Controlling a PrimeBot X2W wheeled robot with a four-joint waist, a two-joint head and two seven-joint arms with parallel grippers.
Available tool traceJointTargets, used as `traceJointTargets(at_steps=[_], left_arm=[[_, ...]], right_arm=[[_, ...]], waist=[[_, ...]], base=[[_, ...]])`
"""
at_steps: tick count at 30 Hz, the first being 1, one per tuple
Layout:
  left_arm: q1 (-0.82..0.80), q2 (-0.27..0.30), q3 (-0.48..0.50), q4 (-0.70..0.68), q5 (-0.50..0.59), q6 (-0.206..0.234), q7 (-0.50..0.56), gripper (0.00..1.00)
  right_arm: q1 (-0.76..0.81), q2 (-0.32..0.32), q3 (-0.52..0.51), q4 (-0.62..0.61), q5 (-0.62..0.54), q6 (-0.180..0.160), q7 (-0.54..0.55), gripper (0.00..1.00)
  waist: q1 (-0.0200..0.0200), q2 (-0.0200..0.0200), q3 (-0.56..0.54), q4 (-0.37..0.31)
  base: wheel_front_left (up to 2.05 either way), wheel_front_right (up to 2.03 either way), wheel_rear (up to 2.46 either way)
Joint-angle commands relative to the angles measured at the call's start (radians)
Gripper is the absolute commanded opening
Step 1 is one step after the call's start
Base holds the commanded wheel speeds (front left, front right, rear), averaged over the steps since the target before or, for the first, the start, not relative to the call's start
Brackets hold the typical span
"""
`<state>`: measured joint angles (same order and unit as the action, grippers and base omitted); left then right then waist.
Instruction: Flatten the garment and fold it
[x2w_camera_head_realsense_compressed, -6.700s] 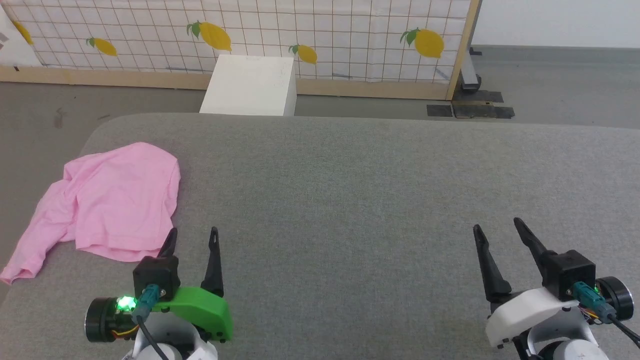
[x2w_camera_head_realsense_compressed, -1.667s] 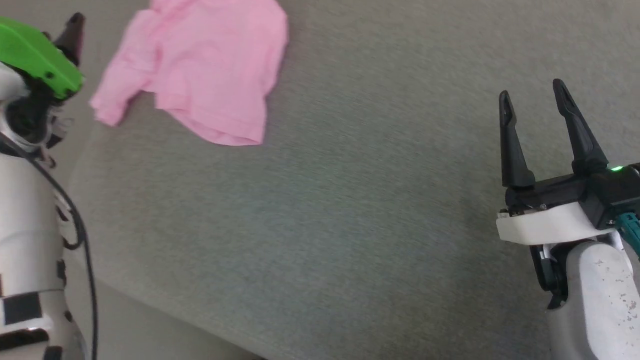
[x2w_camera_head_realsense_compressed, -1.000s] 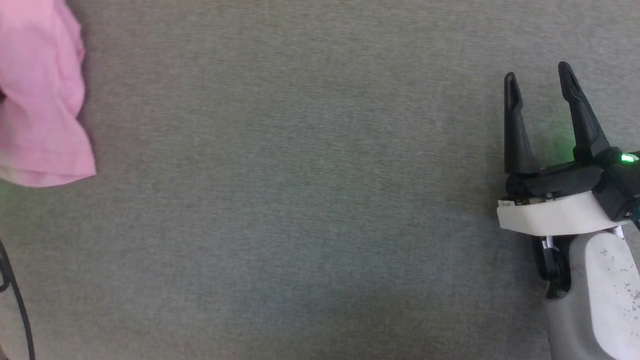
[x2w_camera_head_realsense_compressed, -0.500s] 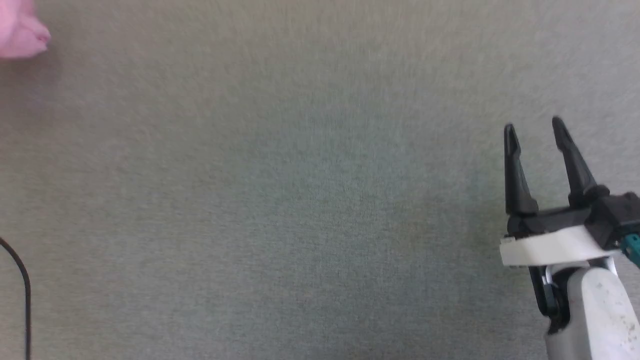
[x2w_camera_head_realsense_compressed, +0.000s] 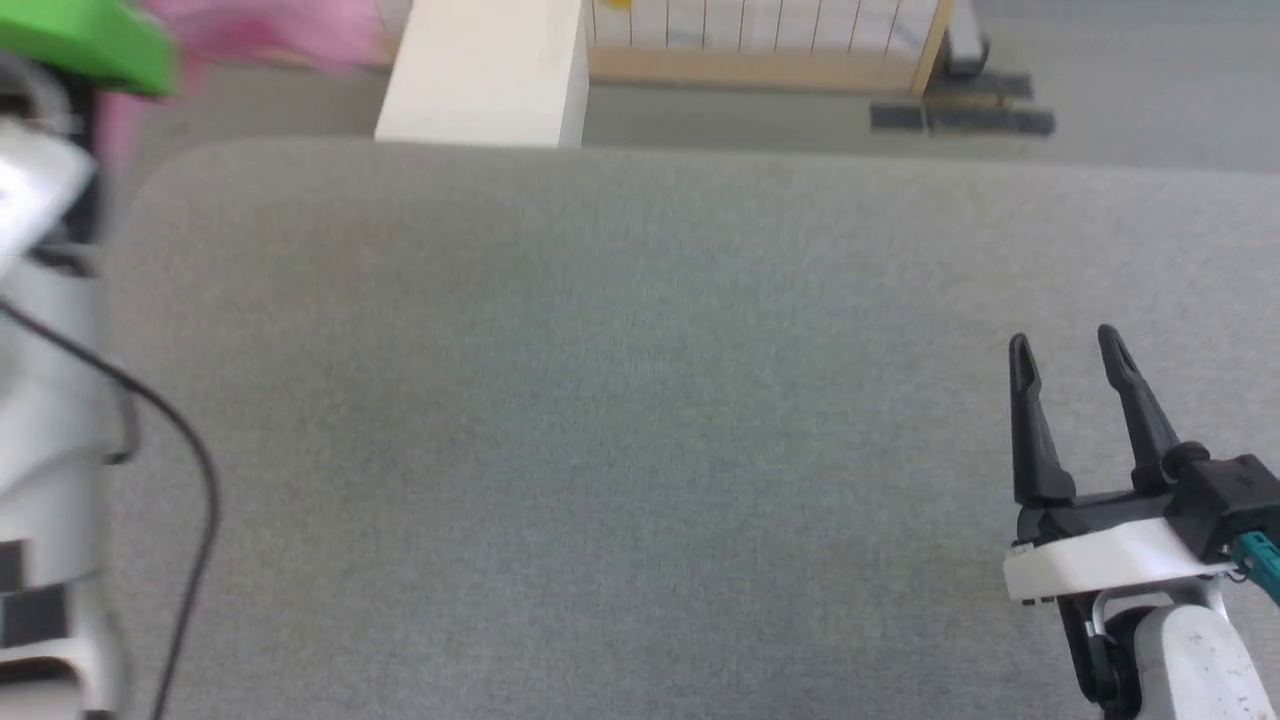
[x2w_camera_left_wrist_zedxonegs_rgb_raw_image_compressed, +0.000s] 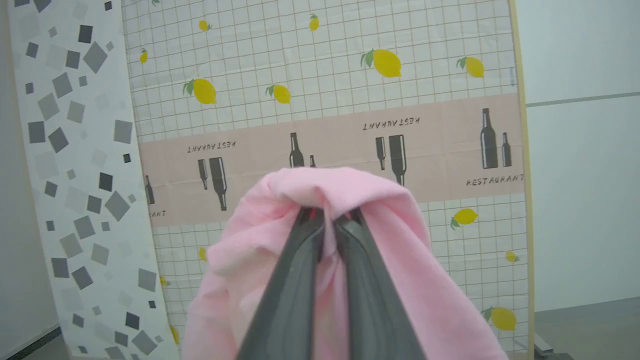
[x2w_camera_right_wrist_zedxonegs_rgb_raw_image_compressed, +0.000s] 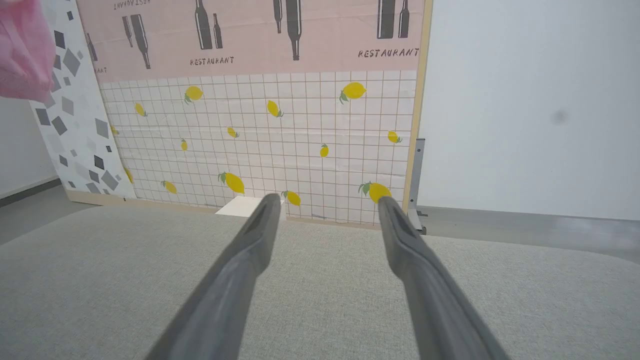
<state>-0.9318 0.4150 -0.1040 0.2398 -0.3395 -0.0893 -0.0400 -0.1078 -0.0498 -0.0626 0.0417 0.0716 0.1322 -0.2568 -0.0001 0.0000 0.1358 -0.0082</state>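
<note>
L gripper (x2w_camera_left_wrist_zedxonegs_rgb_raw_image_compressed: 327, 216) pinches bunched garment (x2w_camera_left_wrist_zedxonegs_rgb_raw_image_compressed: 395, 250) up in air, well left of R gripper (x2w_camera_head_realsense_compressed: 1065, 345), spread wide w/ nothing, low over table (x2w_camera_head_realsense_compressed: 600, 400).

The grey bench (x2w_camera_head_realsense_compressed: 600, 400) lay open before me, with wide passing room to the left of my right gripper (x2w_camera_head_realsense_compressed: 1065, 345), which hovered over its near right part. Past the far edge stood a white box (x2w_camera_head_realsense_compressed: 485, 75) and a lemon-print screen (x2w_camera_right_wrist_zedxonegs_rgb_raw_image_compressed: 260, 140). High at my left, the garment (x2w_camera_left_wrist_zedxonegs_rgb_raw_image_compressed: 400, 260) draped around my left gripper (x2w_camera_left_wrist_zedxonegs_rgb_raw_image_compressed: 327, 220).
</note>
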Motion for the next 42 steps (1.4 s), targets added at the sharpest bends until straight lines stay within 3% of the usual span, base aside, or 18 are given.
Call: traceJointTargets(at_steps=[1,14,25,30,34,36,37,38,42], left_arm=[[-0.006,-0.027,-0.024,-0.014,-0.011,-0.010,0.010,0.00],[0.119,-0.237,-0.332,-0.009,-0.170,-0.040,0.125,0.00],[0.333,-0.319,-0.522,0.270,-0.262,-0.041,0.261,0.00],[0.408,-0.344,-0.625,0.418,-0.306,-0.041,0.424,0.00],[0.432,-0.354,-0.675,0.469,-0.348,-0.041,0.519,0.00],[0.426,-0.357,-0.675,0.474,-0.355,-0.039,0.509,0.00],[0.421,-0.357,-0.668,0.471,-0.352,-0.031,0.481,0.30],[0.416,-0.357,-0.660,0.467,-0.348,-0.020,0.448,1.00],[0.394,-0.353,-0.605,0.428,-0.325,0.017,0.245,1.00]], right_arm=[[0.014,0.000,0.002,0.001,0.005,-0.002,-0.005,1.00],[0.025,0.000,0.015,-0.002,0.003,-0.002,-0.005,1.00],[0.033,0.000,0.026,-0.002,0.004,-0.002,-0.005,1.00],[0.034,0.000,0.027,-0.004,0.006,-0.002,-0.005,1.00],[0.029,0.000,0.030,-0.001,0.012,-0.002,-0.005,1.00],[0.028,0.000,0.034,0.002,0.015,-0.002,-0.005,1.00],[0.028,0.000,0.036,0.002,0.016,-0.002,-0.005,1.00],[0.029,0.000,0.038,0.003,0.016,-0.002,-0.005,1.00],[0.039,0.000,0.035,0.003,0.015,-0.002,-0.005,1.00]], waist=[[0.0001,0.0000,-0.067,-0.037],[0.0001,0.0000,-0.079,-0.139],[0.0001,0.0000,-0.061,-0.214],[0.0001,0.0000,-0.055,-0.222],[0.0001,0.0000,-0.052,-0.223],[0.0001,0.0000,-0.054,-0.220],[0.0001,0.0000,-0.056,-0.219],[0.0001,0.0000,-0.059,-0.218],[0.0001,0.0000,-0.072,-0.204]], base=[[0.00,0.00,0.00],[0.00,0.00,0.00],[0.00,0.00,0.00],[0.00,0.00,0.00],[0.00,0.00,0.00],[0.00,0.00,0.00],[0.00,0.00,0.00],[0.00,0.00,0.00],[0.00,0.00,0.00]])
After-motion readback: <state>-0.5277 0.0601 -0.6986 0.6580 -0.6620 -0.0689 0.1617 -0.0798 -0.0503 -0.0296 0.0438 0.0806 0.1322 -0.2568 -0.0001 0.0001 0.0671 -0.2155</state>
